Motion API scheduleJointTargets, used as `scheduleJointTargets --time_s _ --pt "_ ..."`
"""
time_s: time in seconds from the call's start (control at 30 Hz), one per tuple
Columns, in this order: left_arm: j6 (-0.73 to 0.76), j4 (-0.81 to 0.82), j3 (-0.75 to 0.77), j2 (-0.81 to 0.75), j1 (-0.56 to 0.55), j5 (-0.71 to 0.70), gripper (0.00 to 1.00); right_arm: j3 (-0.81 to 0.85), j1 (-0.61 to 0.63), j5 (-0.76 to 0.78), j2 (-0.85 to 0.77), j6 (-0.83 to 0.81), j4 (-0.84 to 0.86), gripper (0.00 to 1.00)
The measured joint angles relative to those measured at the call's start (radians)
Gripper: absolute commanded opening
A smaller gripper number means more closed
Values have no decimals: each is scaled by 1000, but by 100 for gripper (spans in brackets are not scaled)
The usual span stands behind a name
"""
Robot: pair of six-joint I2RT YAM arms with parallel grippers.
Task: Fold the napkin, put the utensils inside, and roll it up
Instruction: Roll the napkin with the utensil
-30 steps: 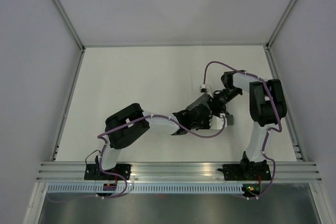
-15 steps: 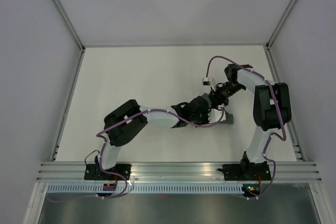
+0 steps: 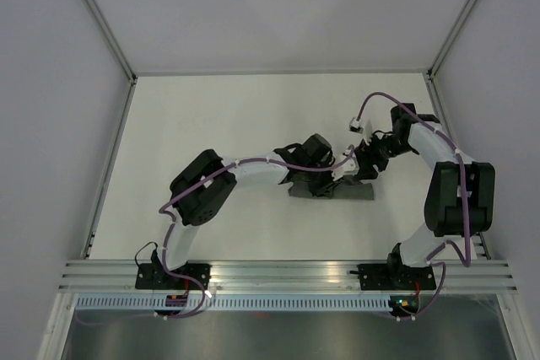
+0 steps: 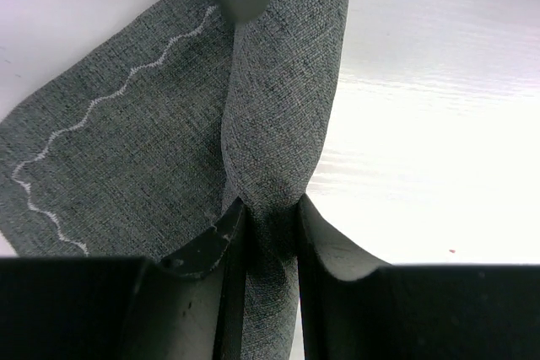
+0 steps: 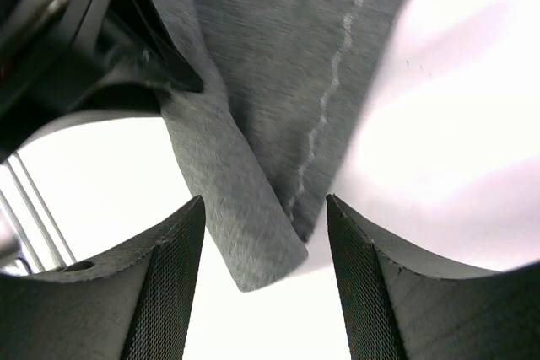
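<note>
Right of counter centre: napkin [image 3: 354, 192] lies as a narrow strip; left gripper [image 4: 263, 225] is clamped on a raised fold, right gripper [image 5: 261, 233] gapes, empty, above the rolled end. Hold your left pinch firm; close right low on the roll; utensils unseen.

table: white matte flat tabletop [image 3: 219, 115], bare surface bright in both wrist views
walls: pale grey flat enclosure panels, back [image 3: 278, 6], left [image 3: 42, 124], right [image 3: 506, 82]
near edge: silver aluminium grooved rail [image 3: 287, 274] across the width
below rail: white slotted plastic strip [image 3: 287, 301]
corners: slim silver metal posts [image 3: 97, 14]
</note>
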Motion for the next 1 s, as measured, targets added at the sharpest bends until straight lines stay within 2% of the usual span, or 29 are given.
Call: scheduleJointTargets --time_s 0.3,0.4,0.5,0.7,1.0 --pt "-84 -188 166 97 60 183 21 -249 -31 28 -302 -24 104 68" --pt "-120 -285 271 162 78 243 24 -356 -2 61 -427 -31 167 69" --pt "-142 -346 339 206 95 285 26 -447 81 116 -509 -29 228 69" --pt "-170 -435 425 266 116 367 29 -562 250 218 -572 -6 358 70" --pt "-184 -547 508 332 129 464 33 -573 394 321 -529 20 492 70"
